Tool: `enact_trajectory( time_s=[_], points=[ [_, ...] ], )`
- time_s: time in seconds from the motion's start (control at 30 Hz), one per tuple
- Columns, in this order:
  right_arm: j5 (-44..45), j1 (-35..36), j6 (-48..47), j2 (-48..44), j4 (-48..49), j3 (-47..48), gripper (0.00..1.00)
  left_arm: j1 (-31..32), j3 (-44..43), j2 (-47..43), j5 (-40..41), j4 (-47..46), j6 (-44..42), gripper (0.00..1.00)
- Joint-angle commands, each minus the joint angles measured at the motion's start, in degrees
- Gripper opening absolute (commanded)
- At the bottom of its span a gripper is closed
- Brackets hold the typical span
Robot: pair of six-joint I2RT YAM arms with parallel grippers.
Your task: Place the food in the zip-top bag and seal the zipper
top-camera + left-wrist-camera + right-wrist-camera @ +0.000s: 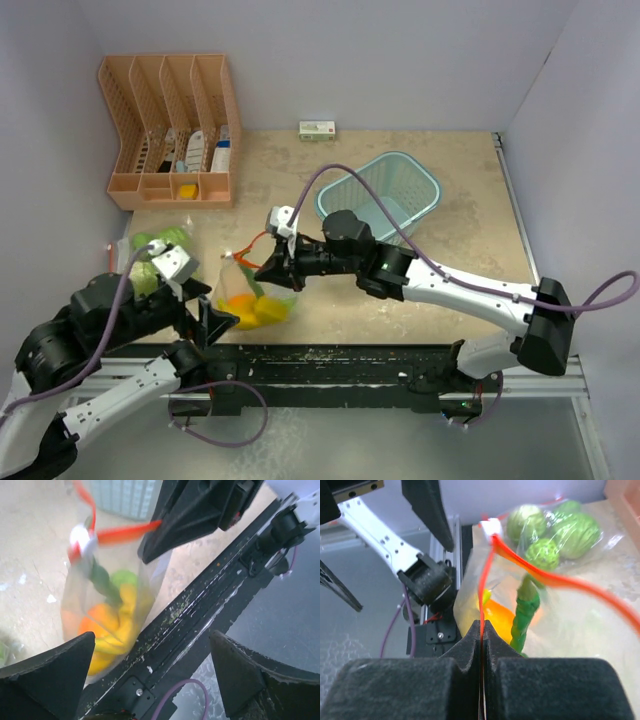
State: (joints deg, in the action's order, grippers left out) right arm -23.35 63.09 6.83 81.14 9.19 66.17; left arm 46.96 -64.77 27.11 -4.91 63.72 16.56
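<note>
The clear zip-top bag (256,300) hangs near the table's front edge, holding orange and yellow fruits (107,625) and a thin green chili (525,612). Its red zipper strip (125,532) carries a white slider (491,527) and bows apart at the top. My right gripper (483,627) is shut on the red zipper strip, holding the bag's mouth up; it appears too in the top view (268,270). My left gripper (210,322) hangs open just left of the bag, with nothing between its fingers (47,672). Round green cabbages (572,532) lie in clear plastic beyond the bag (160,248).
A teal basket (385,195) stands behind the right arm. An orange file organiser (170,130) fills the back left corner. A small white-and-green box (317,129) lies at the back wall. The black front rail (350,365) runs just below the bag.
</note>
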Motion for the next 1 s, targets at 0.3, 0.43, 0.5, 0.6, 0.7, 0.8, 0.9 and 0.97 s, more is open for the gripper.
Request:
enact_trajectory(
  time_s=[0.3,0.43,0.5,0.6,0.7,0.8,0.9,0.97],
  points=[
    [-2.8,-1.7,3.1,-6.1,9.1,-1.1,0.0,0.2,-3.9,-5.7,-4.0,-8.6,-4.6,0.99],
    [-10.8,-1.7,0.4,-7.8,7.2,-2.2,0.0,0.2,-4.1,-4.3,-4.3,-11.4,-8.5,0.97],
    [-13.6,-1.7,-0.1,-9.5,7.1,-3.0,0.0,0.2,-3.9,-3.4,-5.7,-12.3,-10.9,0.93],
    [-17.4,-1.7,-2.0,-11.5,5.3,-3.4,0.0,0.2,-2.7,-2.1,-8.6,-13.7,-14.4,0.87],
    [-18.3,-1.7,-3.6,-12.7,4.0,-2.9,0.0,0.2,-0.9,-0.9,-11.1,-15.4,-15.4,0.85],
    [-19.3,-1.7,-3.2,-13.0,4.4,-2.4,0.0,0.2,-0.4,0.5,-11.4,-15.7,-15.5,0.83],
    [-19.8,-1.7,-2.3,-12.9,5.2,-2.4,0.0,0.2,-0.4,1.6,-11.7,-16.3,-14.8,0.74],
    [-20.5,-1.7,-2.0,-12.8,5.5,-2.3,0.0,0.2,-0.2,1.8,-12.0,-17.3,-13.8,0.68]
  ],
)
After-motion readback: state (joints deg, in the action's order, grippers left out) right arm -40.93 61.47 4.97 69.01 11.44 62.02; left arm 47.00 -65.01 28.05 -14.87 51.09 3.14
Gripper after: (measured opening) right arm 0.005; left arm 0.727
